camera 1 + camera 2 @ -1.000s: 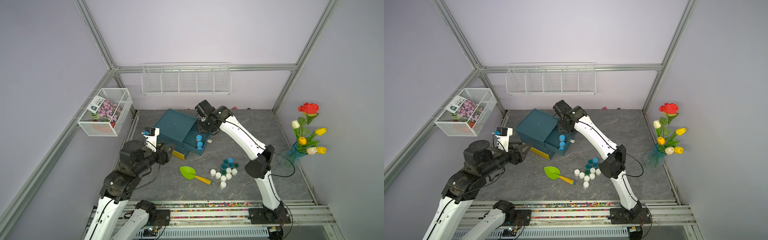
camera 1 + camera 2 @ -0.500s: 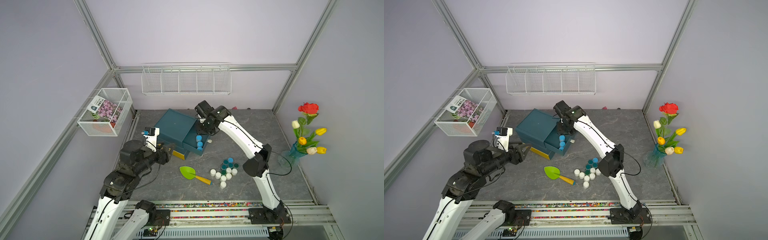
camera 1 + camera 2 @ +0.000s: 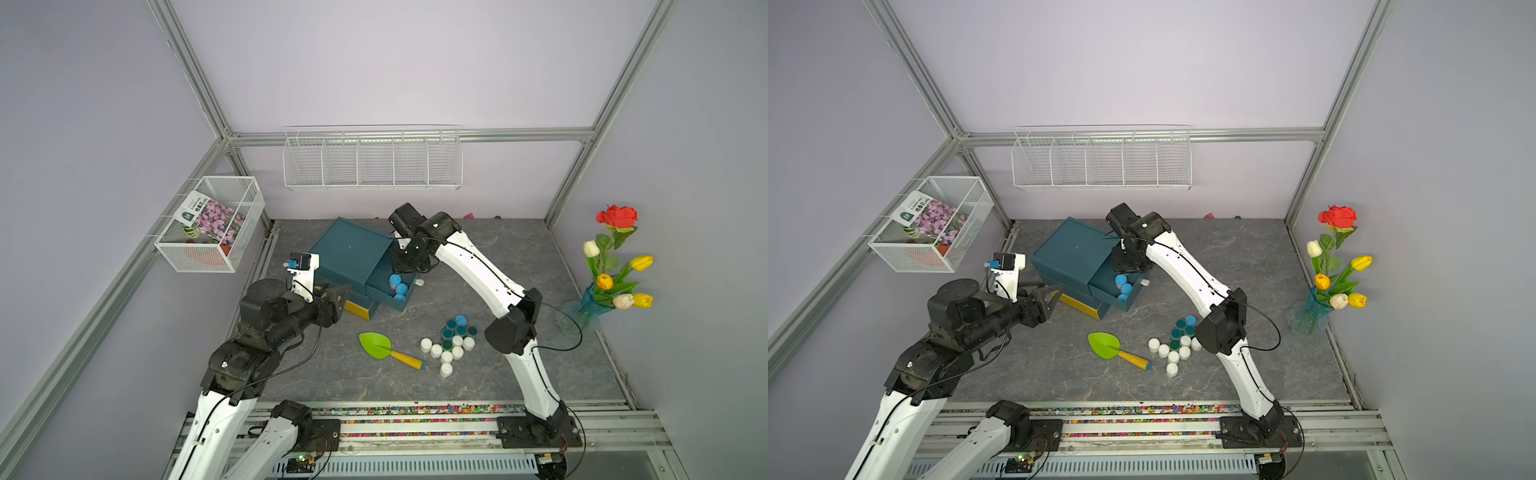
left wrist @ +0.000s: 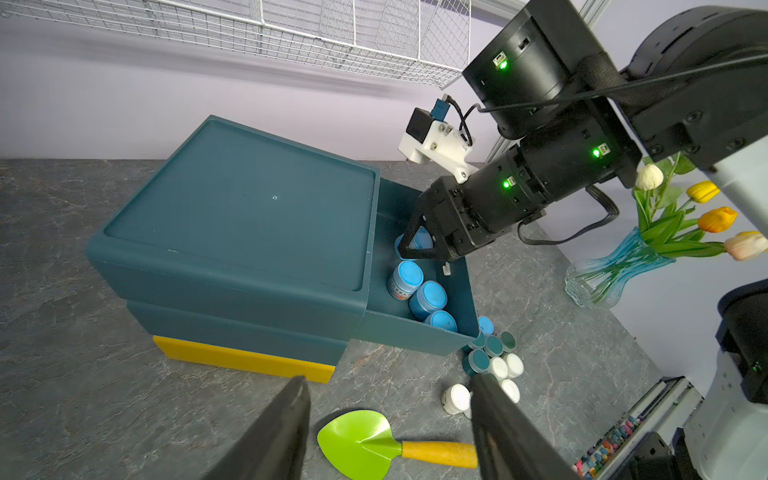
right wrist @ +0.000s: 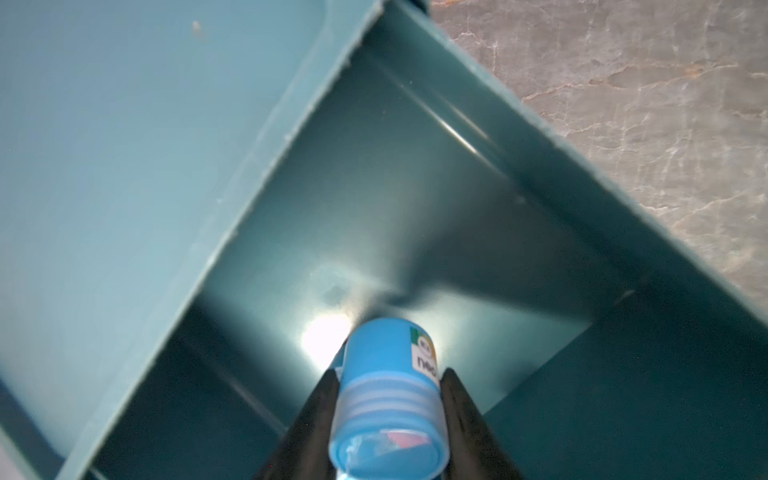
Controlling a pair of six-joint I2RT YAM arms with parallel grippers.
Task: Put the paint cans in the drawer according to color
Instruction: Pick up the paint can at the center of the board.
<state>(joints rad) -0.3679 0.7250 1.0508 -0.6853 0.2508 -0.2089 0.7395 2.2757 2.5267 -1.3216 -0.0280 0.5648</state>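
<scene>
A dark teal drawer unit (image 3: 349, 253) stands at the back left, its upper drawer (image 4: 415, 338) pulled out. Three light blue paint cans (image 3: 399, 286) lie in that drawer. My right gripper (image 5: 389, 372) reaches down into the drawer's back part, shut on another light blue paint can (image 5: 386, 353) that it holds by the lid end; the left wrist view shows this gripper (image 4: 415, 249) there too. On the table a cluster holds white cans (image 3: 446, 353), dark teal cans (image 3: 453, 330) and one light blue can (image 3: 460, 319). My left gripper (image 4: 389, 379) hovers open and empty by the unit's front.
A yellow lower drawer (image 4: 241, 359) sticks out a little under the unit. A green trowel with a yellow handle (image 3: 376, 344) lies left of the can cluster. A glass vase of flowers (image 3: 602, 291) stands at the right wall. A wire basket (image 3: 212, 224) hangs on the left wall.
The right arm has shifted slightly over the open drawer, with the blue can still between its fingers. The left arm has not moved.
</scene>
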